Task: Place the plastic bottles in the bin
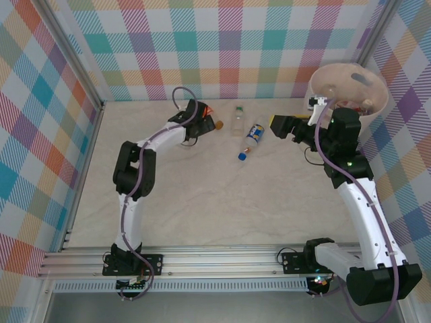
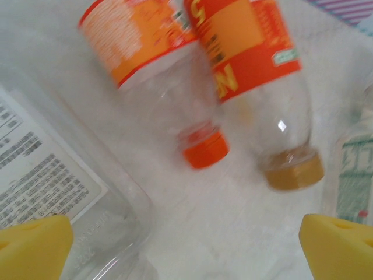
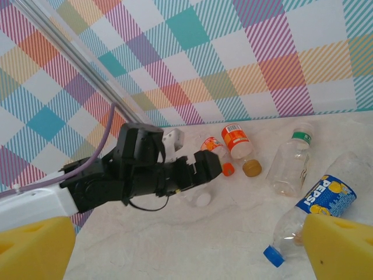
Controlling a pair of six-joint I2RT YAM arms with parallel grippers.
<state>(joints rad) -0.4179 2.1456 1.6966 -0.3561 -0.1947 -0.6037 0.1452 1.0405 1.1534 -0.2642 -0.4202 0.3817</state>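
Both the left gripper (image 2: 186,252) and the right gripper (image 3: 186,254) gape open, the left above two empty orange-labelled plastic bottles (image 2: 166,81) lying on the table (image 1: 202,202), well apart from the bin (image 1: 350,70); they look light, slick and roll-prone, so I'd pinch the labelled belly.

**Near table open, far strip cluttered**

Bare table (image 1: 222,202) from the arm bases to mid-table gives free passage. Orange-cap bottle (image 2: 204,149) and brown-cap bottle (image 2: 294,169) lie just ahead of the wide-spread left end effector (image 2: 186,242). Green-cap bottle (image 1: 238,120) and Pepsi bottle (image 1: 251,140) lie between it and the right end effector (image 3: 192,245). Bin (image 1: 340,77) fills the far-right corner. Checked walls (image 1: 236,47) close three sides.
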